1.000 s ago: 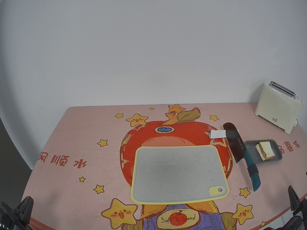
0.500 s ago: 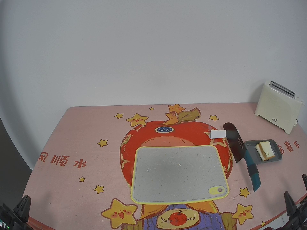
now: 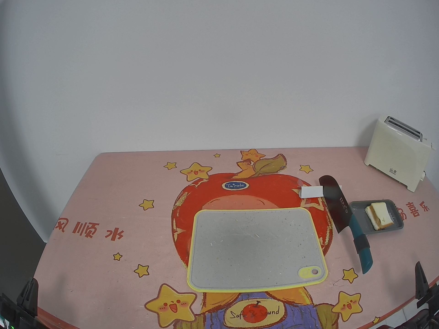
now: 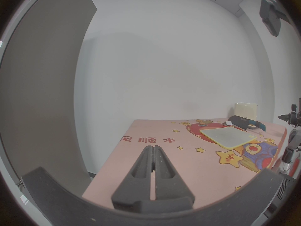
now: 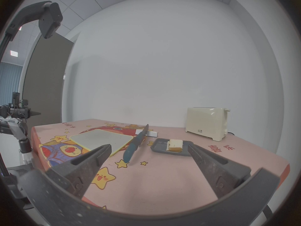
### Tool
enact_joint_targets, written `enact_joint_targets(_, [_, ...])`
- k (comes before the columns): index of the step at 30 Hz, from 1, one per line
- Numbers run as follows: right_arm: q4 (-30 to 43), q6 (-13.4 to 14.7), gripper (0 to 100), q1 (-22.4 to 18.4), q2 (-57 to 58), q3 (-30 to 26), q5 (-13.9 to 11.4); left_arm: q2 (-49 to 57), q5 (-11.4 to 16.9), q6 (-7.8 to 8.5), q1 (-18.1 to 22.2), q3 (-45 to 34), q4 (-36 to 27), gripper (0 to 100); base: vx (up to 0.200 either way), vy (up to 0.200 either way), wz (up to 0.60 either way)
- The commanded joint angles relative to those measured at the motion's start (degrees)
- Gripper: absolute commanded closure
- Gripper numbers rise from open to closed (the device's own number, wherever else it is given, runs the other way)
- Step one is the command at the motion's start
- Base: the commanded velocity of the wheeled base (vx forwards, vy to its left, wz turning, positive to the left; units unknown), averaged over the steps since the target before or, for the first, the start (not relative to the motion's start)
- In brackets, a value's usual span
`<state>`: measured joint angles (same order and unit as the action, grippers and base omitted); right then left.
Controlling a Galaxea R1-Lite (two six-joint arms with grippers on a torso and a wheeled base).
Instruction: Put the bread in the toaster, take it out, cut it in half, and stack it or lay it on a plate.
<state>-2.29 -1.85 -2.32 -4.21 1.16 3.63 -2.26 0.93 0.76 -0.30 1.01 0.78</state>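
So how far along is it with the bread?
The bread lies on the grey tray, not in the toaster; toasted or cut, I cannot tell. Nothing is in hand: the knife lies by the tray. If it's uncut, toasting and cutting remain.

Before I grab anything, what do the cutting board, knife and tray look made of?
Cutting board: likely plastic, matte speckled grey, yellow rim. Knife: dark blade, possibly coated metal; teal handle looks plastic. Tray: matte grey, plastic or metal, cannot tell.
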Motion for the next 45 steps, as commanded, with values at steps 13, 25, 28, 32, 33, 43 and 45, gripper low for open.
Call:
enact_joint_targets(13, [-1.2,-0.3,0,2.6,4.2,-0.9,-11.3,1.1,1.3,0.39,0.2,-0.9,-0.8,100,0.0,0.0,0.0])
enact_joint_targets(25, [-1.2,-1.0,0,2.6,4.2,-1.0,-8.3,1.1,1.3,0.39,0.2,-0.9,-0.8,100,0.0,0.0,0.0])
enact_joint_targets(28, [-1.2,-2.6,0,2.6,4.2,-1.0,-9.6,1.1,1.3,0.39,0.2,-0.9,-0.8,100,0.0,0.0,0.0])
enact_joint_targets(32, [0.1,-4.0,0,2.5,4.2,-1.1,-9.3,1.1,1.3,0.39,0.2,-0.9,-0.8,100,0.0,0.0,0.0])
enact_joint_targets(33, [0.4,-3.8,0,2.5,4.2,-1.1,-9.3,1.1,1.3,0.39,0.2,-0.9,-0.8,100,0.0,0.0,0.0])
enact_joint_targets(43, [2.1,1.2,0,2.7,4.2,-1.1,-6.7,1.1,1.3,0.39,0.2,-0.9,-0.8,100,0.0,0.0,0.0])
enact_joint_targets(45, [2.1,1.1,0,2.7,4.2,-1.2,-6.7,1.1,1.3,0.39,0.2,-0.9,-0.8,100,0.0,0.0,0.0])
